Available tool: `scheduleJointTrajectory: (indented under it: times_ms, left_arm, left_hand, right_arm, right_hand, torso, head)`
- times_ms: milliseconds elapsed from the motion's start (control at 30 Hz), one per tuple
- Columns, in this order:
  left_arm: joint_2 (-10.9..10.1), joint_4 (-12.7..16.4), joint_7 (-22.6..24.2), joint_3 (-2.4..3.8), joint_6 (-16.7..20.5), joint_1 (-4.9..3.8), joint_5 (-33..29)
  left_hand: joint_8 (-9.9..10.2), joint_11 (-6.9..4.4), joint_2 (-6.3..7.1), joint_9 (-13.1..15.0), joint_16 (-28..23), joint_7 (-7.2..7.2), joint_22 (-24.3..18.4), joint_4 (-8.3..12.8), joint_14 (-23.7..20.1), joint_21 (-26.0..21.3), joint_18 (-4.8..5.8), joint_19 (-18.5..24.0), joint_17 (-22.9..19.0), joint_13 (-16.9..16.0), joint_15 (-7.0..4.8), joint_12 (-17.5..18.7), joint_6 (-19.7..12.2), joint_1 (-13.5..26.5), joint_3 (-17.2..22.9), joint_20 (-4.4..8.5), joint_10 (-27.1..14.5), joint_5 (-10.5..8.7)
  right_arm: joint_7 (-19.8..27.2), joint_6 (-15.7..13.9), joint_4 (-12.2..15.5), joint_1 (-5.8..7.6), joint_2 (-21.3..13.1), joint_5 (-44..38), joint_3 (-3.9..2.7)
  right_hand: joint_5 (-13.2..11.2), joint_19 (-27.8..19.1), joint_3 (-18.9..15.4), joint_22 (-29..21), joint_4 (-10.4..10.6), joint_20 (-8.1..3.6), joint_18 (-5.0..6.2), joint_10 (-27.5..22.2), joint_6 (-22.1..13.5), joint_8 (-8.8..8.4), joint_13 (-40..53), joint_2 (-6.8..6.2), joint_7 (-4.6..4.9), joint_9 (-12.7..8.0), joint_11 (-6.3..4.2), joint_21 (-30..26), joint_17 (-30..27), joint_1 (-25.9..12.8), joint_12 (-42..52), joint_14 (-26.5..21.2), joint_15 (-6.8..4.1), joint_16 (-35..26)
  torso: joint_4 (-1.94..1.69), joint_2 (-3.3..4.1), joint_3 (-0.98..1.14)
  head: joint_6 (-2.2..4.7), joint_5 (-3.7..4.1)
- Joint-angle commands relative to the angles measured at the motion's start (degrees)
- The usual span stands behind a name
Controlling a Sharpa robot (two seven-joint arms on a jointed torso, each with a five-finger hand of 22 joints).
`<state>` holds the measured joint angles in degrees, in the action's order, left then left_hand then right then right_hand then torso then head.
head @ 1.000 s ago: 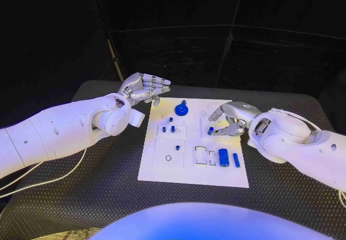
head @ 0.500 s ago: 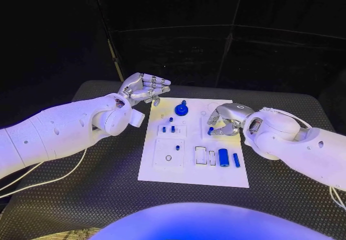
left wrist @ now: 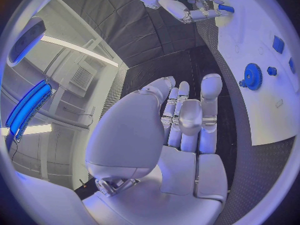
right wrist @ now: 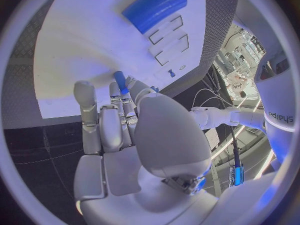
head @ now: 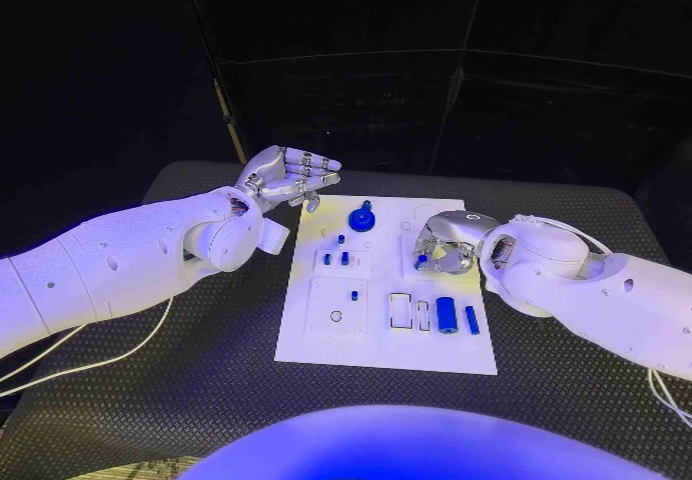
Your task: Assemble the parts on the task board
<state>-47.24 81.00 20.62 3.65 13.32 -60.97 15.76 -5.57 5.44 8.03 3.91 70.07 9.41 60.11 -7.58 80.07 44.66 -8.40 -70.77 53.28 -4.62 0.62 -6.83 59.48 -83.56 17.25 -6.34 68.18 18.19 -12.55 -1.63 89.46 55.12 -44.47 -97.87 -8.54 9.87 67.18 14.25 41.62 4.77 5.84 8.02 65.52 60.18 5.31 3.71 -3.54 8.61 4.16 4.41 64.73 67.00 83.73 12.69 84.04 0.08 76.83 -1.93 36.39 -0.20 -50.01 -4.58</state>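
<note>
Parts in blue sit across the white rectangular task board [head: 387,300] at the middle of the black table [head: 188,380], seen from the head view: a blue toothed gear [head: 364,216] near the board's far edge, small blue pegs [head: 336,258] below it, and a blue cylinder [head: 447,314] beside a thin blue bar [head: 472,319] toward the near right. Compared with a second ago, the right robot hand [head: 444,243] has moved left and further over the board, its fingers now curled down around a slim blue pin [head: 421,260] that it pinches above the board's right half. The left robot hand [head: 290,177] is unchanged, raised off the board's far-left corner with fingers curled inward on nothing.

From the left wrist view, the left robot hand [left wrist: 181,130] shows its fingers folded toward the palm, empty; the gear [left wrist: 252,76] lies on the board [left wrist: 275,120] beyond, and the right robot hand [left wrist: 190,5] grips the pin [left wrist: 226,8] farther off.

From the right wrist view, the right robot hand [right wrist: 134,135] holds the pin [right wrist: 120,82] between its fingertips [right wrist: 129,82], its free end at the board [right wrist: 81,60]; whether it touches cannot be told. The cylinder [right wrist: 154,7] lies past it.
</note>
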Motion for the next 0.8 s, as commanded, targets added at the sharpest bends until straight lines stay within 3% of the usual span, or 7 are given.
scheduleJointTrajectory:
  times_ms: [33, 200, 467, 633, 800]
  left_arm:
    - [0.1, 0.0, 0.2, 0.07, -0.7, -0.08, -0.2]
    - [0.1, 0.0, 0.1, 0.07, -0.8, -0.08, -0.2]
    - [0.2, 0.0, 0.1, 0.07, -0.8, -0.08, -0.2]
    - [0.1, 0.0, 0.0, 0.07, -0.7, -0.08, -0.2]
    - [0.1, -0.2, 0.0, 0.07, -0.7, -0.07, -0.2]
  left_hand:
    - [0.4, -0.07, -0.28, 0.0, -0.2, 0.13, -0.1, 0.1, -0.3, -0.2, -0.65, 0.3, -0.1, -0.1, -0.03, 0.3, 0.0, 0.4, 0.2, -0.11, -0.3, -0.27]
    - [0.4, -0.07, -0.28, 0.0, -0.2, 0.13, -0.1, 0.1, -0.3, -0.2, -0.65, 0.3, -0.1, -0.1, -0.03, 0.3, 0.0, 0.4, 0.2, -0.11, -0.3, -0.27]
    - [0.4, -0.07, -0.28, 0.0, -0.2, 0.13, -0.1, 0.1, -0.3, -0.2, -0.65, 0.3, -0.1, -0.1, -0.03, 0.3, 0.0, 0.4, 0.2, -0.11, -0.3, -0.27]
    - [0.4, -0.06, -0.29, 0.0, -0.2, 0.16, -0.1, 0.1, -0.4, -0.3, -0.66, 0.3, -0.1, -0.1, -0.04, 0.3, 0.0, 0.4, 0.2, -0.11, -0.3, -0.28]
    - [0.5, 0.07, -0.19, -0.1, -0.2, 0.39, -0.1, 0.1, -0.4, -0.4, -0.66, 0.4, -0.1, -0.1, 0.02, 0.4, -0.2, 0.5, 0.2, -0.13, -0.5, -0.3]
  right_arm:
    - [0.8, 0.8, -0.4, 0.04, 0.4, -0.8, 0.05]
    - [1.0, -0.9, -1.0, 0.01, 0.9, -1.2, 0.1]
    - [1.6, -6.1, -1.0, -0.02, 1.2, -2.2, 0.13]
    - [2.8, -11.0, 1.5, -0.03, -0.4, -1.4, 0.13]
    - [3.7, -13.9, 5.3, 0.0, -2.6, 0.7, 0.07]
  right_hand:
    - [-0.1, 0.1, 0.6, 0.1, 0.1, -0.09, 0.63, 0.5, 0.6, -0.33, -0.1, -0.7, -0.16, -0.1, 0.01, 0.2, 0.1, 0.1, -0.5, 2.0, -0.38, 0.3]
    - [0.1, 0.3, 1.9, 0.4, 0.2, -0.2, 0.58, 1.5, 1.4, -0.35, 0.0, -0.82, -0.38, -0.1, -0.19, 0.5, 0.2, -0.1, -1.4, 2.1, -0.54, 0.5]
    - [0.2, 1.0, 4.5, 1.9, -0.4, -0.43, 0.36, 3.3, 2.8, -0.16, 0.2, -0.5, -0.51, 0.0, -0.46, 1.5, 1.1, 0.6, -2.3, 2.3, -0.79, 1.2]
    - [-0.3, 1.6, 6.1, 3.3, -1.3, -0.65, 0.15, 4.8, 4.1, 0.31, 0.4, -0.46, -0.66, 0.1, -0.76, 2.3, 1.6, 1.0, -2.4, 2.4, -1.01, 1.5]
    - [0.1, 2.0, 7.2, 4.2, -1.9, -0.8, 0.0, 5.5, 4.6, 0.48, 0.4, -0.57, -0.77, 0.2, -0.89, 3.0, 1.9, 1.2, -2.7, 2.5, -1.14, 1.8]
  torso:
    - [-0.03, -0.01, 0.01]
    - [-0.01, -0.02, -0.02]
    - [-0.06, -0.02, -0.01]
    - [0.05, -0.02, 0.09]
    - [0.09, -0.14, 0.0]
  head:
    - [0.01, -0.11]
    - [0.01, -0.06]
    - [0.01, -0.06]
    - [0.01, -0.31]
    - [0.01, -0.23]
